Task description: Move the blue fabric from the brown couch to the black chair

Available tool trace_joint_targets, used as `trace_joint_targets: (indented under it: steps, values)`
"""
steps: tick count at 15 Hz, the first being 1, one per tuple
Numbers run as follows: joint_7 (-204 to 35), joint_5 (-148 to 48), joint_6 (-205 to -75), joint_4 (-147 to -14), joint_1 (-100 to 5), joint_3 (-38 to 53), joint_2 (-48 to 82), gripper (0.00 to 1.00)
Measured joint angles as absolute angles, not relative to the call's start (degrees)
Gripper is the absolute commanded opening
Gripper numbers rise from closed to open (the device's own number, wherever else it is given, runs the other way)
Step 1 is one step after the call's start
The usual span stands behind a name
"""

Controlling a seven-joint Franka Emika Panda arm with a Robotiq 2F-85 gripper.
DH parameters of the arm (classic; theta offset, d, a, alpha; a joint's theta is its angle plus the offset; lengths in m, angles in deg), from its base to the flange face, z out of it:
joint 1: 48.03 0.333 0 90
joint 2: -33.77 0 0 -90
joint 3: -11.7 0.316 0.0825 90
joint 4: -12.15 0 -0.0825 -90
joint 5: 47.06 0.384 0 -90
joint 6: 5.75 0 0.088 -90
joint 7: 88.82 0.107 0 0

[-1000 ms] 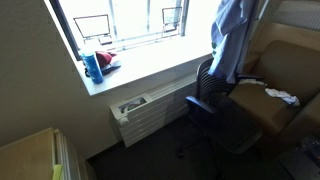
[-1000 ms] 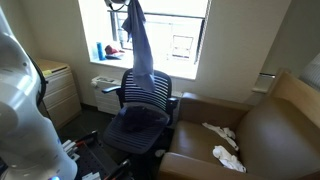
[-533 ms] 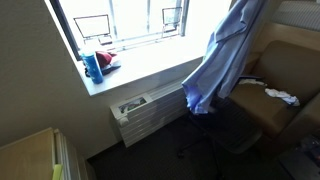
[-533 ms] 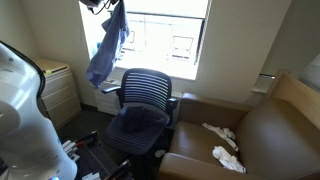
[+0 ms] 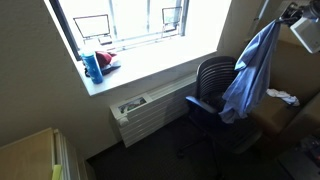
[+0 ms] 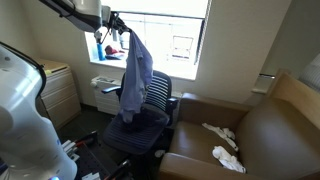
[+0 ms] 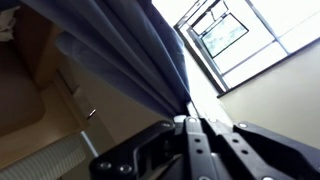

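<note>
The blue fabric [image 5: 250,72] hangs in long folds from my gripper [image 5: 288,14], which is shut on its top end. In an exterior view the fabric [image 6: 133,80] hangs from the gripper [image 6: 116,24] over the black chair [image 6: 150,118], its lower end touching or just above the seat. The black chair [image 5: 210,90] stands in front of the window, beside the brown couch [image 5: 292,120]. In the wrist view the fabric [image 7: 110,50] runs out from between the closed fingers of the gripper [image 7: 188,118]. The brown couch [image 6: 255,135] no longer has the fabric on it.
White cloths [image 6: 222,133] lie on the couch seat, also seen in an exterior view [image 5: 283,97]. A white radiator [image 5: 145,112] sits under the window sill, which holds a blue bottle [image 5: 92,67]. A light cabinet [image 6: 58,92] stands by the wall. The robot's white base [image 6: 20,110] is close by.
The gripper has carried the hanging fabric lower over the chair. The fabric's lower end now reaches the chair seat.
</note>
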State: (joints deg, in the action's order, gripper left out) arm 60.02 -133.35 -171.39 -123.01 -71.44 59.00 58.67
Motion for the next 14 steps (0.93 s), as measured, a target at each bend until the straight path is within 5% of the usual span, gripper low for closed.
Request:
trace_joint_targets:
  steps: [4,5,6,10,14]
  values:
    - [60.3,-133.6,-178.8,-126.2,-71.9,58.4,54.3,0.0]
    - [60.2,-131.7,-181.3,-126.2,-72.0,57.6,54.0,0.26]
    - [60.2,-129.3,-183.5,-126.2,-72.4,57.1,54.0,0.03]
    - [60.1,-128.9,-183.6,-126.2,-72.3,57.1,53.9,0.26]
    - [60.1,-129.0,-183.6,-126.2,-72.3,57.1,53.9,0.26]
